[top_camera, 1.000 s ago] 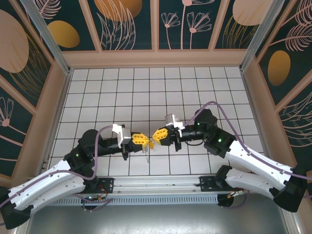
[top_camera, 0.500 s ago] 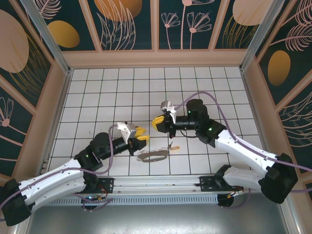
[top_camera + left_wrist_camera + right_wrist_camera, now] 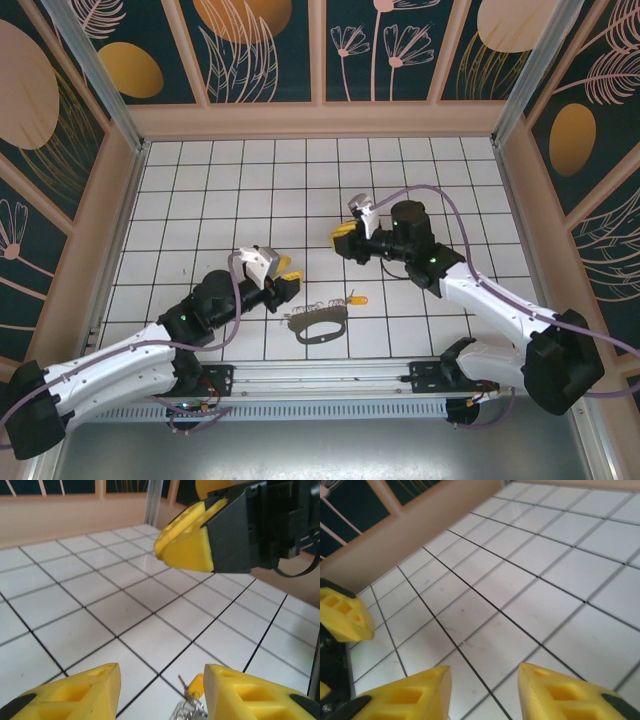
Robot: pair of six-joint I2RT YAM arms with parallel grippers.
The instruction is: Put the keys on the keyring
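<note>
The keyring [image 3: 318,326], a dark strap loop, lies flat on the white tiles near the front edge. Silvery keys [image 3: 328,304] lie at its far end, and the orange-headed key [image 3: 358,298] points right. My left gripper [image 3: 290,275] hovers just left of them, open and holding nothing. In the left wrist view the orange key head [image 3: 196,685] and a silvery ring [image 3: 190,708] sit low between my left gripper's [image 3: 160,690] fingers. My right gripper [image 3: 340,237] is open and bare, about two tiles behind the keys. The right gripper [image 3: 482,690] looks down on bare tiles.
The tiled floor [image 3: 250,190] is walled by a wooden rim [image 3: 320,120] and patterned panels. The right gripper's yellow finger [image 3: 190,540] hangs ahead in the left wrist view. The left gripper's finger [image 3: 342,617] shows at the left edge of the right wrist view.
Both grippers were shut together over the front tiles; both have opened and drawn apart. The keyring and keys now lie on the table, and the right gripper has moved back and right.
</note>
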